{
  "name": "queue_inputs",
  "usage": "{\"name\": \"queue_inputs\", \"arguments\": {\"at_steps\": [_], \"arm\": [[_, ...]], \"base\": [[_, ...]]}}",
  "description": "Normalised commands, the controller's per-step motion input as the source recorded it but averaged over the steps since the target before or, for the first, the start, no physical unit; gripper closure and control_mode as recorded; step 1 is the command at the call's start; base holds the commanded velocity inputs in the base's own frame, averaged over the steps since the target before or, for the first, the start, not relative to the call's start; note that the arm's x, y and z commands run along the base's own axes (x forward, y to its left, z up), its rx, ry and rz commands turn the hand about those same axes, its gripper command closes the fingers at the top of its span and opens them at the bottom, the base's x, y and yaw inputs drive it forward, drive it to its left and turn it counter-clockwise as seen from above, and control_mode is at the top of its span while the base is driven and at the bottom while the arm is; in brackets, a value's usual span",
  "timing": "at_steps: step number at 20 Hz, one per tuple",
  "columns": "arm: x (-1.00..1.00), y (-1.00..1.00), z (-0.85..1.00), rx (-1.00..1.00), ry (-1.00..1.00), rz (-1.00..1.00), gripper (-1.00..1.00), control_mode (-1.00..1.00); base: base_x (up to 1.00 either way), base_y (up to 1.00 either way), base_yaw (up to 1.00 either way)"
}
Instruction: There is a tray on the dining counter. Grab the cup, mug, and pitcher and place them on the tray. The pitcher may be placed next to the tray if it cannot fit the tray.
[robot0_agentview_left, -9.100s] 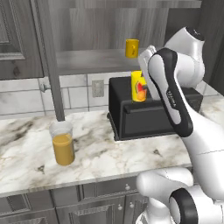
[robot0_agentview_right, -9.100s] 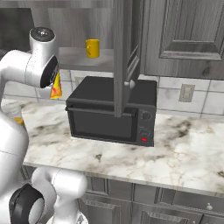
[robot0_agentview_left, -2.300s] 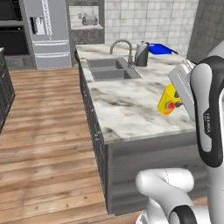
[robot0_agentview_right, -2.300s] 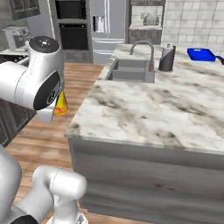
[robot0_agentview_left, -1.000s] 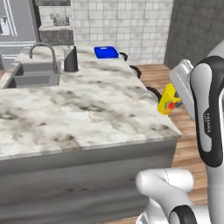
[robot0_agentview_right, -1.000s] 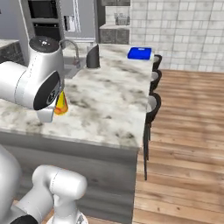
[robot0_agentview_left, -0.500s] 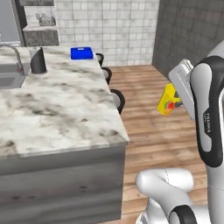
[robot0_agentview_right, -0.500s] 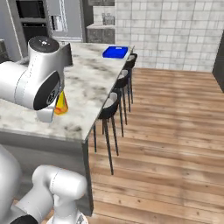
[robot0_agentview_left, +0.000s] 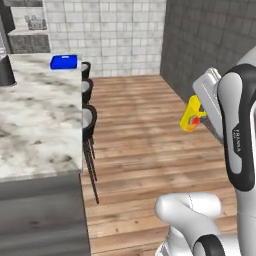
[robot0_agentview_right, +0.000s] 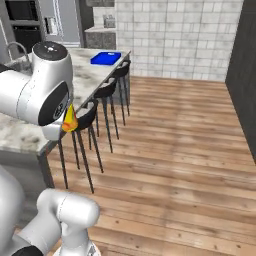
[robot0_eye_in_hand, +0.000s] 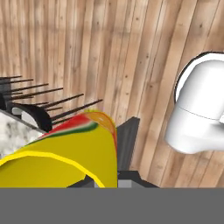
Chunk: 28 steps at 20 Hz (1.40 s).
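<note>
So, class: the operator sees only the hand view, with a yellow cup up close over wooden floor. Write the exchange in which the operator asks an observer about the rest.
Operator: Where is the tray?
Observer: The blue tray lies at the far end of the dining counter, near its stool-side edge.
Operator: Is anything on it?
Observer: Nothing that I can see.
Operator: Is the cup over the counter?
Observer: No. The hand holds the cup tilted over the wooden floor, off to the counter's right, beyond the black stools.

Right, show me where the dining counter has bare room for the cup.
The blue tray looks bare at the dining counter's far end. Open marble runs from it to the near edge. The stools crowd the side; a black canister stands left.
</note>
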Motion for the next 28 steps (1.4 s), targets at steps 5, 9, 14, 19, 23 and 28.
{"name": "queue_inputs", "arguments": {"at_steps": [5,9,14,19,23,28], "arm": [[0.00,0.00,0.00,0.00,0.00,0.00,1.00,1.00],[0.00,0.00,0.00,0.00,0.00,0.00,1.00,1.00],[0.00,0.00,0.00,0.00,0.00,0.00,1.00,1.00],[0.00,0.00,0.00,0.00,0.00,0.00,1.00,1.00],[0.00,0.00,0.00,0.00,0.00,0.00,1.00,1.00],[0.00,0.00,0.00,0.00,0.00,0.00,1.00,1.00]], "base": [[0.51,-1.00,0.05],[0.98,-0.84,0.07],[1.00,-0.67,0.05],[1.00,-0.57,0.04],[1.00,-0.32,0.01],[1.00,-0.15,0.00]]}}
